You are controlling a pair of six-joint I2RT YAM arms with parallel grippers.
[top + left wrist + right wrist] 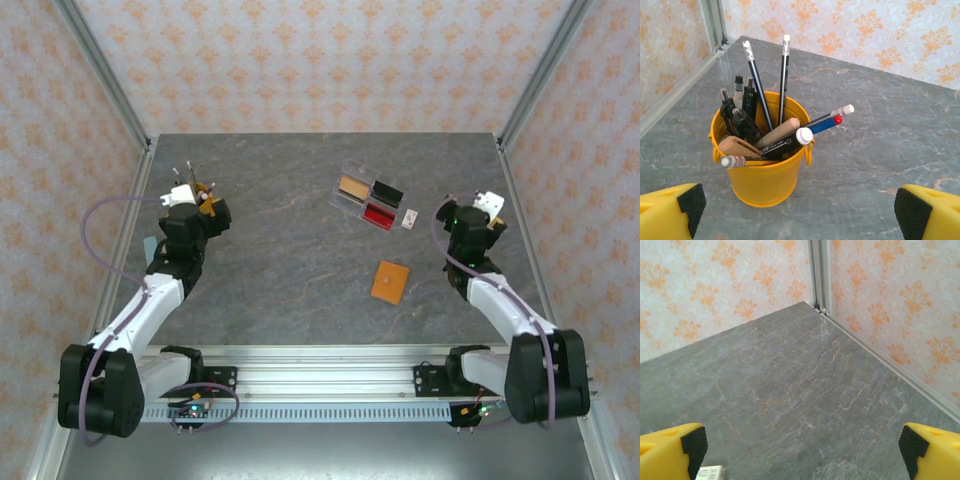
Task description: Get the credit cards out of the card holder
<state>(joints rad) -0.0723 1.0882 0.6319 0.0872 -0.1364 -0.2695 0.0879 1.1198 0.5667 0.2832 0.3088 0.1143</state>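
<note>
— Pincers first: what do they have hold of?
— Nothing. The left pincer (800,210) gapes at full spread, with a yellow bucket (765,182) of pens (785,70) just ahead at its 12 o'clock. The right pincer (800,450) is equally wide over the counter (805,390).
— And the card holder (390,281)?
— It lies flat and shut on the counter, at about 8 o'clock from the right pincer in the top view, well apart from the left one. A clear tray (368,200) sits near, at its 11 o'clock.
— What might go wrong?
— I'd judge a thin, flat wallet could skid under one-sided pressure, towards the tray. Unpinned, it may lift whole when cards are pulled. The left arm, swinging over, could topple the bucket.
</note>
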